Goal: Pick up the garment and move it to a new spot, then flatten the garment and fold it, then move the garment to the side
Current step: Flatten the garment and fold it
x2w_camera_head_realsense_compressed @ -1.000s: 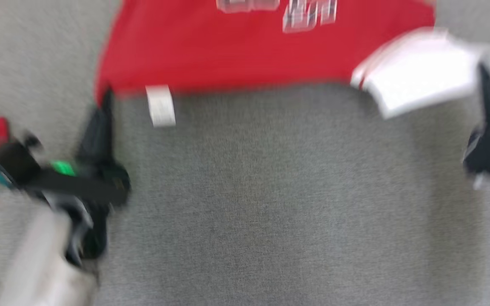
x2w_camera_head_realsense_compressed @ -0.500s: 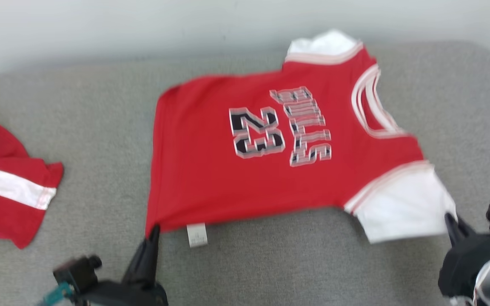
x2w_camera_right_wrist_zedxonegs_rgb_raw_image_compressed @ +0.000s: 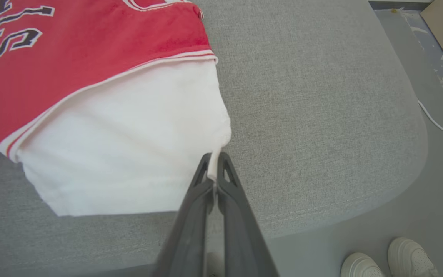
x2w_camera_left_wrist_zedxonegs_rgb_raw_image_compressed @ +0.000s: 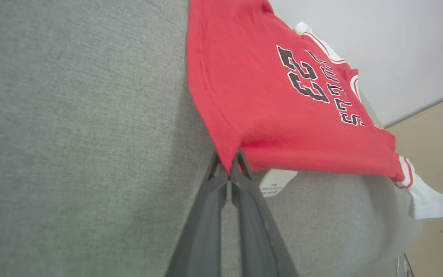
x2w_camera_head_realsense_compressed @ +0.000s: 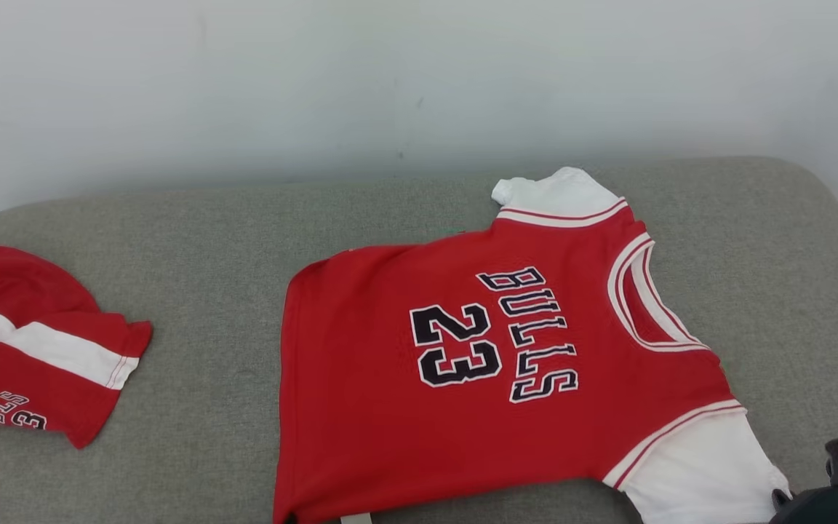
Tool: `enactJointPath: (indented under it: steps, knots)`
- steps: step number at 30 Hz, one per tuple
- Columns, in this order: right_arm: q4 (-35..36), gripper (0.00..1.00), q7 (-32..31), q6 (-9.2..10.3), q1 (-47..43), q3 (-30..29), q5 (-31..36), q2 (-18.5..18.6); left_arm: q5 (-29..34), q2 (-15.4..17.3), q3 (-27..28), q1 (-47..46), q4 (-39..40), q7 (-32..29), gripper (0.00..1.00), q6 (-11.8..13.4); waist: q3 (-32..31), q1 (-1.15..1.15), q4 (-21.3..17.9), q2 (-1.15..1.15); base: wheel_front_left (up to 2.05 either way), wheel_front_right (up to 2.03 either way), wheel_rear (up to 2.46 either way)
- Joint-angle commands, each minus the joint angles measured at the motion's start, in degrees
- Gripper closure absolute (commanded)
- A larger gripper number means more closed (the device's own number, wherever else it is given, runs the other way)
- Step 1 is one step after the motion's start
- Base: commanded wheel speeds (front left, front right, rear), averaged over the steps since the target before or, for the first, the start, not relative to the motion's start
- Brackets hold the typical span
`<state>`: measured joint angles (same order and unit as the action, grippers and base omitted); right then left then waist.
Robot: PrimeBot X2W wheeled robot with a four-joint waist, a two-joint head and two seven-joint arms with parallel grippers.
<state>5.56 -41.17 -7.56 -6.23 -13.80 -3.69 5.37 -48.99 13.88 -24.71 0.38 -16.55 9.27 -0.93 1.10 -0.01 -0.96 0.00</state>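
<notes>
In the head view, a red short-sleeved basketball-style shirt point(x2w_camera_head_realsense_compressed: 390, 407) with white sleeves and dark "BULLS 23" lettering lies spread flat on a grey woven upholstered surface point(x2w_camera_head_realsense_compressed: 208, 240), its neckline toward the right and its hem toward the left. A second red garment with a white stripe point(x2w_camera_head_realsense_compressed: 33, 349) lies well apart from it at the left edge, and a pale wall point(x2w_camera_head_realsense_compressed: 390, 87) rises behind. The dark right gripper point(x2w_camera_head_realsense_compressed: 779, 501) peeks in at the lower right corner, touching the near white sleeve point(x2w_camera_head_realsense_compressed: 695, 473). In the left wrist view, the left gripper point(x2w_camera_left_wrist_zedxonegs_rgb_raw_image_compressed: 229, 163) has its two dark fingers pressed together on the near corner of the shirt's red hem, the cloth pinched between the tips. A small white label point(x2w_camera_left_wrist_zedxonegs_rgb_raw_image_compressed: 277, 182) hangs from the hem just beside them. In the right wrist view, the right gripper's fingers are closed tight on the edge of the white sleeve, a sliver of white fabric caught between the tips. Beyond the rounded edge of the surface, a pair of white shoes point(x2w_camera_right_wrist_zedxonegs_rgb_raw_image_compressed: 390, 259) stands on the grey floor point(x2w_camera_right_wrist_zedxonegs_rgb_raw_image_compressed: 417, 207), and a thin white cable point(x2w_camera_right_wrist_zedxonegs_rgb_raw_image_compressed: 440, 129) runs across it.
</notes>
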Motion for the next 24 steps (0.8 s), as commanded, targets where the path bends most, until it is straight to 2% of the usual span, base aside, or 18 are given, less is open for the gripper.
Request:
enactJointPath:
  steps: [1, 16, 24]
  knots:
    - [0.2, 1.0, -0.6, 0.15, -1.2, -0.7, -0.4, -0.3, -0.1, 0.6, -0.3, 1.4, 0.4, -1.0, 1.0, 0.5, -0.7, 0.01, 0.1, 0.0, 0.0, 0.0, 0.0]
    - [2.1, 1.0, -8.7, 0.16, -6.0, -1.3, -1.9, -0.8, 0.5, 3.3, -1.9, 3.8, 2.4, -5.6, 1.0, 2.9, -1.2, 0.01, -0.8, 0.0, 0.0, 0.0, 0.0]
    - [4.0, 1.0, -6.4, 0.16, -4.2, -1.1, -4.0, -1.4, -0.8, 3.9, -0.7, 3.0, 5.3, -6.1, 1.0, 3.4, -0.7, 0.01, -1.2, 0.0, 0.0, 0.0, 0.0]
